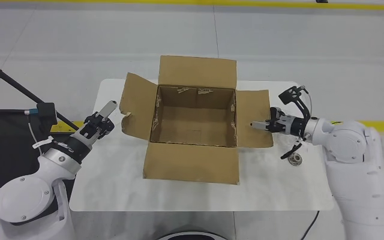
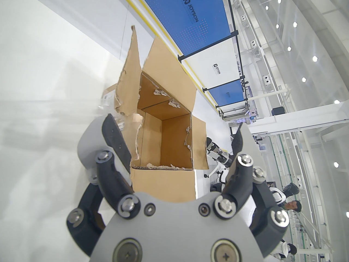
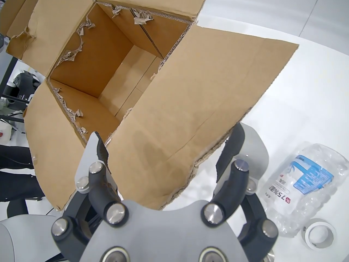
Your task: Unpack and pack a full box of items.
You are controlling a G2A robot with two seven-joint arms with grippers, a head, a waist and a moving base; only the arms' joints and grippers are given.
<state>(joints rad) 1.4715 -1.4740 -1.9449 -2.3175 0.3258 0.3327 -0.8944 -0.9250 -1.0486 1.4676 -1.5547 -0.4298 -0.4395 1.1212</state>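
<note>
Four flaps splay outward from the cardboard box (image 1: 191, 163) at the middle of the table (image 1: 270, 192), leaving its bare interior open for packing. The left gripper (image 2: 174, 126) waits, fingers spread, beside the torn left flap (image 1: 137, 107). The right gripper (image 3: 166, 134), fingers apart and holding nothing, sits at the right flap (image 1: 255, 111), seemingly to keep it down. Just beside it lie a crumpled plastic bottle (image 3: 302, 186) and a tape roll (image 3: 319, 236).

Box (image 1: 191, 163) on table (image 1: 120, 186) centre; bottle (image 3: 300, 184) and tape roll (image 3: 319, 233) right of it.
</note>
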